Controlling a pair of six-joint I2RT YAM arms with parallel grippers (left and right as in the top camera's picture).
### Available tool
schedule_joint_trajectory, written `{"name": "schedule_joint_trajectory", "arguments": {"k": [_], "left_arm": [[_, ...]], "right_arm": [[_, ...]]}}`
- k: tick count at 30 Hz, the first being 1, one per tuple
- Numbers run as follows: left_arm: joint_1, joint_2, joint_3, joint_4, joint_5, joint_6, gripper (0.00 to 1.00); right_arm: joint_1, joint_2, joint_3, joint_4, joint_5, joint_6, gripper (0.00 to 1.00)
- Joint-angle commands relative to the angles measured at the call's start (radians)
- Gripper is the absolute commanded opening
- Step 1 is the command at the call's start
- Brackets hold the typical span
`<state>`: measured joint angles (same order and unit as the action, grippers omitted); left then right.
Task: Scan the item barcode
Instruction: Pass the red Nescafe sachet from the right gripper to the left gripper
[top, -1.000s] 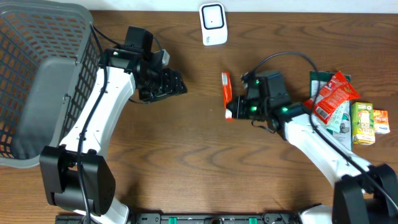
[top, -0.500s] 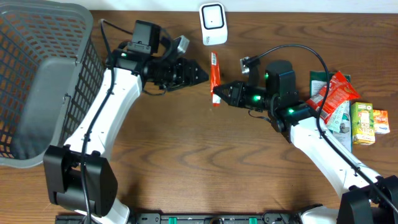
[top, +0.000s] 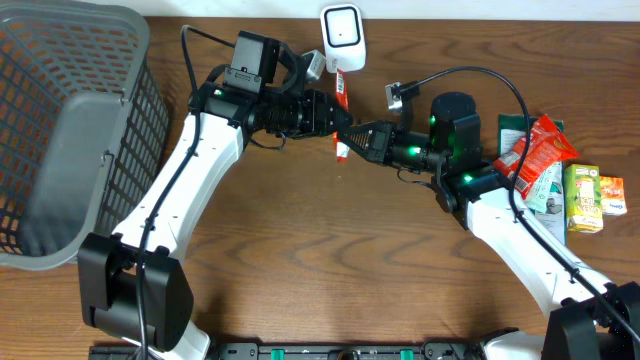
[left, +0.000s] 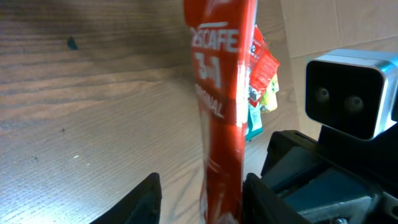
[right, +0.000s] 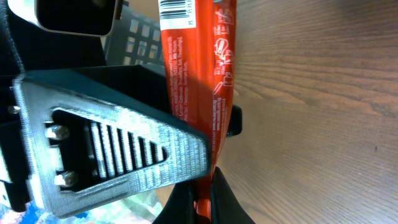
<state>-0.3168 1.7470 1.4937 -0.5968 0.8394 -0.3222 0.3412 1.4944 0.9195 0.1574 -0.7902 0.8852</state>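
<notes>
A red Nescafe sachet (top: 341, 122) hangs upright above the table, just below the white scanner (top: 342, 38). My right gripper (top: 352, 136) is shut on the sachet's lower end (right: 203, 202). The sachet's barcode (right: 177, 12) shows at its top in the right wrist view. My left gripper (top: 333, 114) reaches in from the left, and its jaws straddle the sachet (left: 217, 112). The right finger (left: 252, 193) is against the sachet; the left finger (left: 146, 199) stands clear of it. The right gripper's camera (left: 348, 90) also shows to the right in the left wrist view.
A grey mesh basket (top: 70, 130) fills the far left of the table. Loose snack packets (top: 540, 155) and a yellow-green carton (top: 590, 197) lie at the right edge. The right arm's cable (top: 470, 75) arcs over the table's middle.
Both arms moved toward each other and up toward the scanner. The right gripper carried the sachet there. The left gripper's jaws narrowed around the sachet.
</notes>
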Motion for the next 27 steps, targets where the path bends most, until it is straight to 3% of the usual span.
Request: {"name": "schedule_joint_trajectory", "arguments": {"k": [1,3,7,22,27], "left_arm": [[-0.003,-0.002,-0.006,0.000,0.013,-0.002,0.42],[-0.003,-0.002,-0.006,0.001,0.013,-0.002,0.42],[-0.003,-0.002,-0.006,0.001,0.013,-0.002,0.31],[-0.004,-0.002,-0.006,0.000,0.013,-0.002,0.31],[-0.004,-0.002,-0.006,0.000,0.013,-0.002,0.10]], "right_arm": [[0.013,-0.012,0.013,0.021,-0.011,0.016,0.01],[0.014,-0.012,0.013,0.034,0.000,0.018,0.01],[0.014,-0.012,0.013,0.034,0.023,0.020,0.01],[0.014,-0.012,0.013,0.079,0.107,0.061,0.01],[0.014,-0.012,0.013,0.079,0.117,0.060,0.01]]}}
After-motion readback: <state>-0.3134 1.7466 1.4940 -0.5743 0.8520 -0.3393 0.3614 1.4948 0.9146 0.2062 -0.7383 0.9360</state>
